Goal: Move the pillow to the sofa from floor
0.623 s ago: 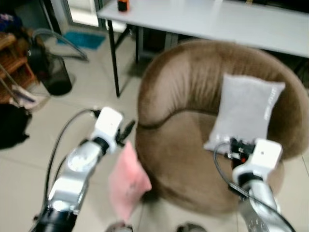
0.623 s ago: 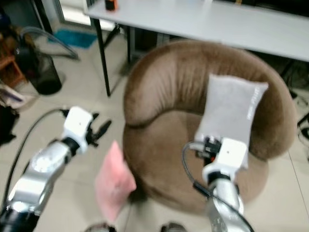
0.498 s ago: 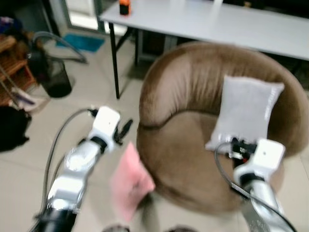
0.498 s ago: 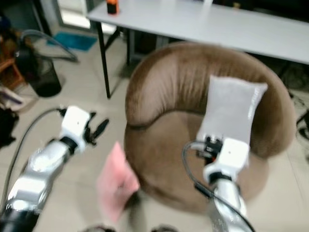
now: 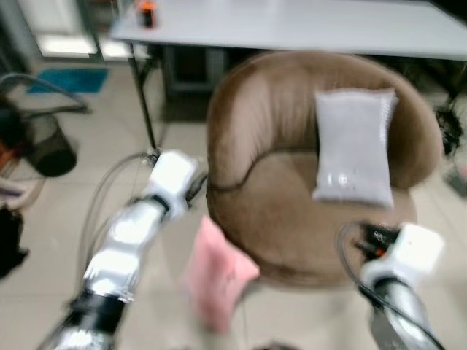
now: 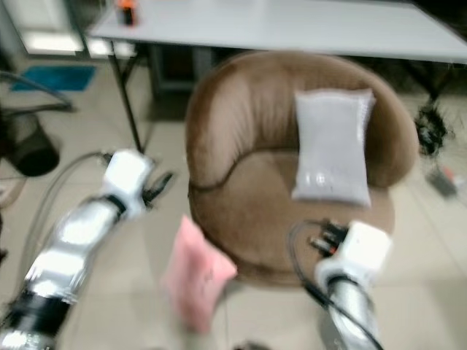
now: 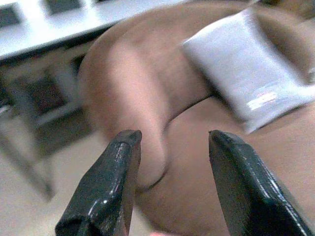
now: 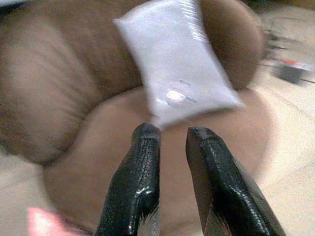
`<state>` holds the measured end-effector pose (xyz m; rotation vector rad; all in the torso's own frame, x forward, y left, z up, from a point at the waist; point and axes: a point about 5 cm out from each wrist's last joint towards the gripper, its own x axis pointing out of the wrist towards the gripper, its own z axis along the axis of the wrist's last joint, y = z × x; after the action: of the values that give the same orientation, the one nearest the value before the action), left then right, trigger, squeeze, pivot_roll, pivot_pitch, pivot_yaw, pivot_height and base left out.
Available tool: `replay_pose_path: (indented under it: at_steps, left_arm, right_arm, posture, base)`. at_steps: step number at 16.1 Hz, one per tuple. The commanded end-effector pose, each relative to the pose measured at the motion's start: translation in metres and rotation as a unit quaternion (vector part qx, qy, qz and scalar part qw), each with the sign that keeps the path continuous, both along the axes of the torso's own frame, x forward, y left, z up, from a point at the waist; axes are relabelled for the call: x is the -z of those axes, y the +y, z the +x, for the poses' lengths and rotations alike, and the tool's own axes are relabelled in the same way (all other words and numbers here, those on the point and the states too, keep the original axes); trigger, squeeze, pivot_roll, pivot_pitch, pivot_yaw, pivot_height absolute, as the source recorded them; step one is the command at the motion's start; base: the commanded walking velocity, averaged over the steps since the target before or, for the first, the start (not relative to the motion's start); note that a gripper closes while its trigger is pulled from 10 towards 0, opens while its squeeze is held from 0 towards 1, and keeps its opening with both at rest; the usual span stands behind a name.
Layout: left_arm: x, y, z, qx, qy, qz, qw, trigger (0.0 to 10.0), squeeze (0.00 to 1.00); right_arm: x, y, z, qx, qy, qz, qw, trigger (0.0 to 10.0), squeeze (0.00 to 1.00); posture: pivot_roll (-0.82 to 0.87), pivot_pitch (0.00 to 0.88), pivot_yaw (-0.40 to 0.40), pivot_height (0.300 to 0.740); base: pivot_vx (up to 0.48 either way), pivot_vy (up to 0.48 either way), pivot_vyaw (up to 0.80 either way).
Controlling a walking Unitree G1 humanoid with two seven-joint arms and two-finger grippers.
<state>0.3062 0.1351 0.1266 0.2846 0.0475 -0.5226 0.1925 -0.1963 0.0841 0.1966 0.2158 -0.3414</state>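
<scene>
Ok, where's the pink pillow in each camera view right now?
Left eye view: pink pillow on the floor, against the brown sofa's front.
Right eye view: on the floor, left of the sofa base.
Left wrist view: not clearly visible.
Right wrist view: pink corner at the frame edge.
Shared landmark: grey pillow on the sofa.

We see a pale tiled floor (image 5: 44, 219) with a long white table (image 5: 292, 25) on black legs standing at the far side, a small orange object (image 5: 148, 12) on its corner. To our left lie a blue mat (image 5: 69, 79) and a dark mesh bin (image 5: 45, 142).
</scene>
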Motion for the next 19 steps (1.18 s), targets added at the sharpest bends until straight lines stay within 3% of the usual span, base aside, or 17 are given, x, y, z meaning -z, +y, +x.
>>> replay_pose_path:
  at_steps: [1, 7, 11, 16, 17, 19]
  left_arm:
    - [0.001, 0.009, 0.000, -0.007, -0.002, 0.011, 1.000, 10.0, 0.00]
    - [0.010, -0.001, 0.000, 0.018, 0.030, -0.002, 0.999, 10.0, 0.00]
    - [0.021, 0.001, 0.002, 0.004, 0.055, -0.012, 0.998, 10.0, 0.00]
    - [0.038, 0.012, -0.013, -0.041, 0.078, -0.013, 0.996, 10.0, 0.00]
    - [0.040, 0.018, -0.020, -0.055, 0.081, -0.010, 0.995, 10.0, 0.00]
    - [0.039, 0.023, -0.026, -0.071, 0.082, -0.013, 0.994, 10.0, 0.00]
  right_arm:
    - [-0.003, 0.003, -0.002, 0.002, -0.006, 0.004, 1.000, 10.0, 0.00]
    - [0.004, 0.003, -0.010, 0.049, -0.005, 0.008, 0.999, 10.0, 0.00]
    - [0.005, 0.010, -0.008, 0.021, -0.004, -0.048, 0.999, 10.0, 0.00]
    - [0.007, 0.003, 0.025, -0.080, -0.030, -0.137, 0.987, 10.0, 0.00]
    - [0.005, 0.001, 0.041, -0.121, -0.042, -0.171, 0.977, 10.0, 0.00]
    - [0.003, -0.001, 0.052, -0.150, -0.051, -0.194, 0.968, 10.0, 0.00]
  posture:
    - [0.00, 0.037, -0.001, 0.740]
    - [-0.01, 0.038, 0.090, 0.740]
    - [-0.02, 0.026, 0.090, 0.740]
    - [0.02, 0.026, 0.046, 0.740]
    - [0.02, 0.027, 0.039, 0.740]
    - [0.03, 0.028, 0.018, 0.740]
  base:
    - [0.000, 0.435, -0.80]
    - [0.000, 0.436, -0.80]
    - [0.000, 0.438, -0.80]
    - [0.000, 0.436, -0.80]
    - [0.000, 0.435, -0.80]
    - [0.000, 0.441, -0.40]
